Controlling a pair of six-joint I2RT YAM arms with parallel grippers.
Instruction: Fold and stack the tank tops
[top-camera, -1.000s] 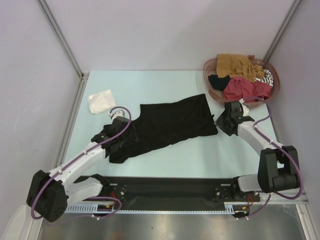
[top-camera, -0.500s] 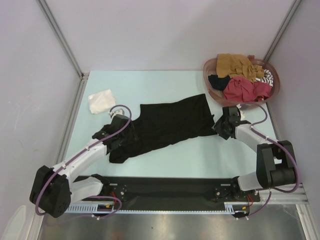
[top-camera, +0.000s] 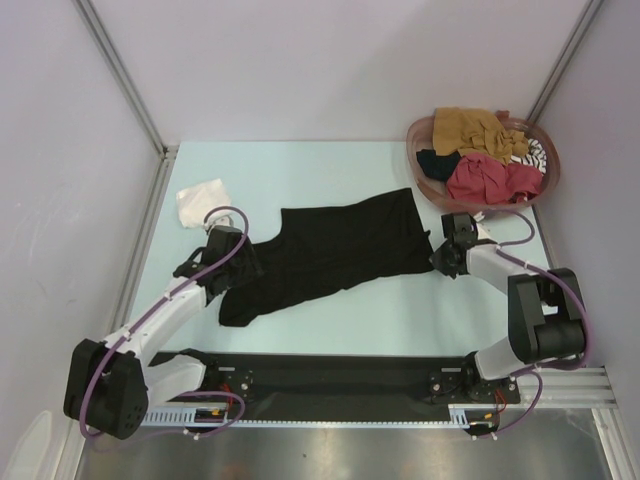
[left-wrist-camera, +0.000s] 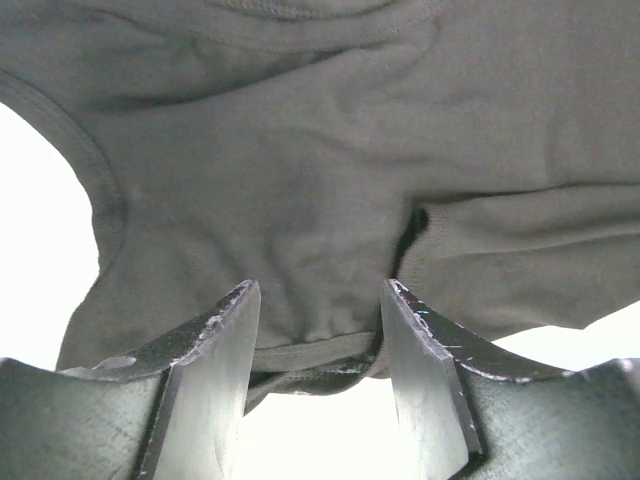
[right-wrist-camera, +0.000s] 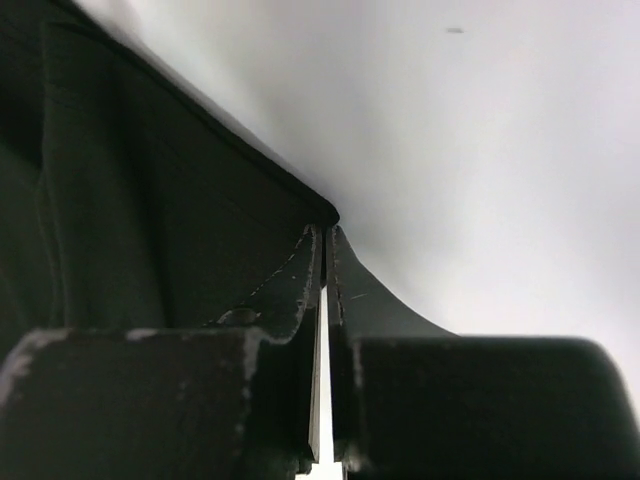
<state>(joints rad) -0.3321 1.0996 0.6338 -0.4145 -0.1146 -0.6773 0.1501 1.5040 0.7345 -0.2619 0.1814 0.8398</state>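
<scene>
Black tank top (top-camera: 340, 245) lies spread out flat, lightly creased, set aslant.

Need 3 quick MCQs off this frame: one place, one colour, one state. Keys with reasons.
1. The white tank top lies:
A. on the table, left side
B. held in the air
C. draped over an arm

2. The spread-out tank top is:
A. red
B. striped
C. black

3. The right gripper is:
A. wide open
B. shut
C. out of view

Key:
1 A: in the top view it rests flat on the table, alone.
2 C: the top view shows plain black cloth.
3 B: the right wrist view shows the fingers together at the cloth's corner.
</scene>
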